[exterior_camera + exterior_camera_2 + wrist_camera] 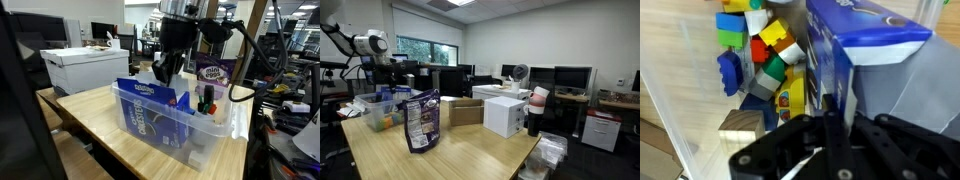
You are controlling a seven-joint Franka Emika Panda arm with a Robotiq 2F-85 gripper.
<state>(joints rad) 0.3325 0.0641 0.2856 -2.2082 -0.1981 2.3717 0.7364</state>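
The end effector [166, 76] is hanging down into the clear bin [222, 128] that is sitting on the bench [90, 118], and its fingers are pressing together, with no gap showing between them in the wrist view. The blue cardboard box [150, 108] is standing on edge inside the bin, lying right under and in front of the fingertips rather than off to one side. Its long axis is running along the bin's length, with the open top pointing up toward the wrist. In the wrist view the closed end effector [832, 112] is meeting the box [865, 30] at its blue face. Whether any of the cardboard is actually being pinched I cannot tell. The toy blocks [765, 50] are piling up deeper in the bin, between the box and the bin's side wall — close by, yet apart from the fingers.
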